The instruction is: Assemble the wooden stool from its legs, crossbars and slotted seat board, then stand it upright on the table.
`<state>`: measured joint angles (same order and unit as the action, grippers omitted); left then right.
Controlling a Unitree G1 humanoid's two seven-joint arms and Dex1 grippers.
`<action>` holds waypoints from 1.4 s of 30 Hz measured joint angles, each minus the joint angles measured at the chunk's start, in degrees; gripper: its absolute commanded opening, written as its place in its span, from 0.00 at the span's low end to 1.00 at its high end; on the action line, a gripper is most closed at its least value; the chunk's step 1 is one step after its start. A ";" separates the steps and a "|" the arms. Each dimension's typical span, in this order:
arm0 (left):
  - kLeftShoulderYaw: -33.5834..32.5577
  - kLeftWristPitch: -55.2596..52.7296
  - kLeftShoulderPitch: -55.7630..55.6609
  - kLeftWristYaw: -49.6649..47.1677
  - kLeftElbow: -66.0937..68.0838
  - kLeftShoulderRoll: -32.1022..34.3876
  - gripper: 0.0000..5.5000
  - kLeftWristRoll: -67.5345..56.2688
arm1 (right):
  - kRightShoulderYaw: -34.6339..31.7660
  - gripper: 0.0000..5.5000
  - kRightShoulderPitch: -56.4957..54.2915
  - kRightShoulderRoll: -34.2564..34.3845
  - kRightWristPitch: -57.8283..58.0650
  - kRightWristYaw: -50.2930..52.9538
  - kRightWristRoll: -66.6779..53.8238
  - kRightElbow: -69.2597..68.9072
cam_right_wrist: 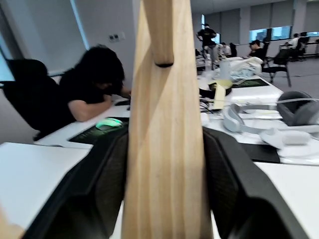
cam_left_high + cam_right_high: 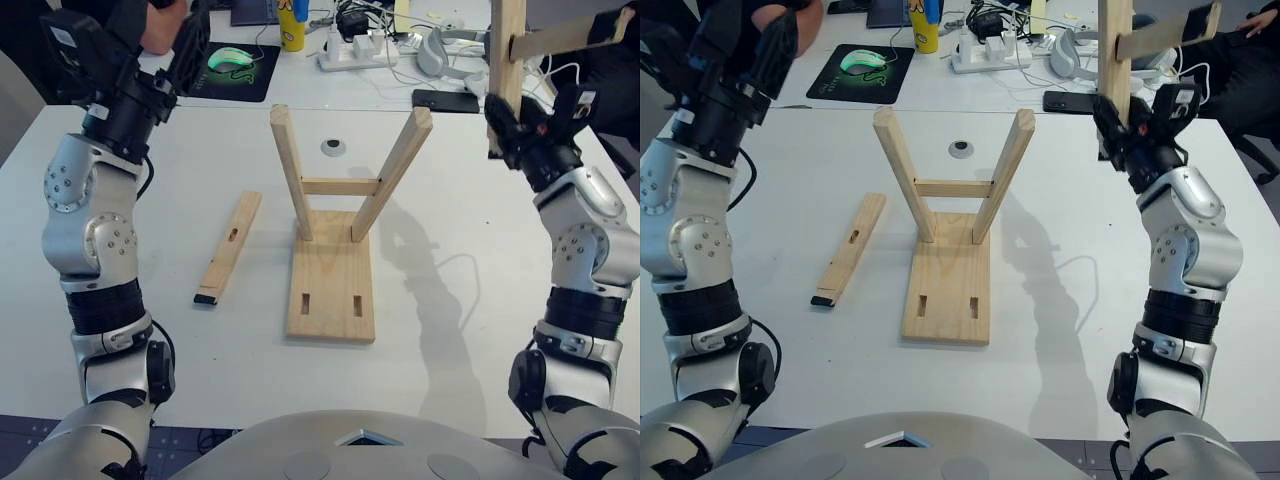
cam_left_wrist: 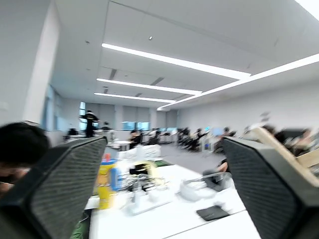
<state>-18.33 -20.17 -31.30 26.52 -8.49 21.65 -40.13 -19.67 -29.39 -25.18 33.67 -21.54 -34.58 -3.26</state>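
Right gripper [image 2: 507, 122] clamps a leg [image 2: 506, 45] with crossbar aloft, left gripper [image 3: 159, 199] wide open, empty; next, likely pass it to the left gripper.

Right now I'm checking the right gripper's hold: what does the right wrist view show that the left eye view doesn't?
Right wrist view: both fingers pressed against the held leg. Left eye view: the seat board flat on the table with two legs and a crossbar standing in it, plus a loose leg beside it. Shared: the right gripper shut on that leg.
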 measured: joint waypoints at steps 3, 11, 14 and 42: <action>-3.00 -7.99 -3.09 1.37 3.00 -0.53 0.95 -12.55 | -0.58 0.38 -3.11 1.04 3.15 -2.25 -7.64 -1.35; -5.36 -24.79 -8.52 5.34 9.47 -0.84 0.98 -35.10 | -2.36 0.38 -6.29 1.38 20.35 -5.53 -34.72 -6.15; -3.85 -29.38 -10.84 7.64 11.78 -0.54 0.98 -37.67 | -0.61 0.38 -4.84 0.13 25.91 -7.47 -42.67 -9.65; 1.46 -43.00 -14.85 11.07 12.55 0.57 0.74 -38.40 | 8.12 0.38 7.50 -6.01 29.95 -17.92 -45.11 -16.14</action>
<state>-16.88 -63.17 -46.15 37.59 4.06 22.23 -78.53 -11.55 -21.89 -31.20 63.62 -39.46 -79.69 -19.40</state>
